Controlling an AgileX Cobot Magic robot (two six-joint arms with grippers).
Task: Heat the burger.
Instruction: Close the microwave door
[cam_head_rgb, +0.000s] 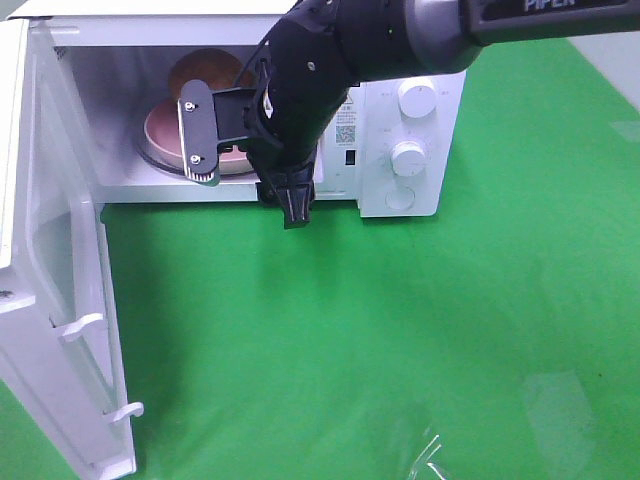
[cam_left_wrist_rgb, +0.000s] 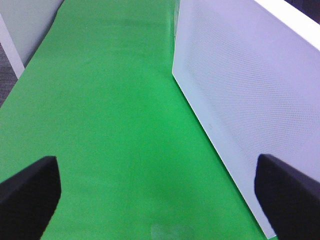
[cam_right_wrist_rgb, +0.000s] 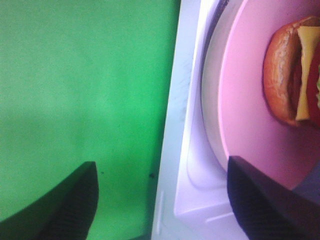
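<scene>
The left gripper (cam_left_wrist_rgb: 159, 195) hangs over the green cloth (cam_left_wrist_rgb: 100, 125), beside the open microwave door (cam_left_wrist_rgb: 240, 100), with its jaws wide apart and nothing between them. Farther in, the right gripper (cam_right_wrist_rgb: 167, 202) is positioned at the front sill of the microwave (cam_head_rgb: 400, 120), jaws apart and gripping nothing. Beyond it, the burger (cam_head_rgb: 205, 68) rests on the pink plate (cam_head_rgb: 165, 125) inside the cavity.
</scene>
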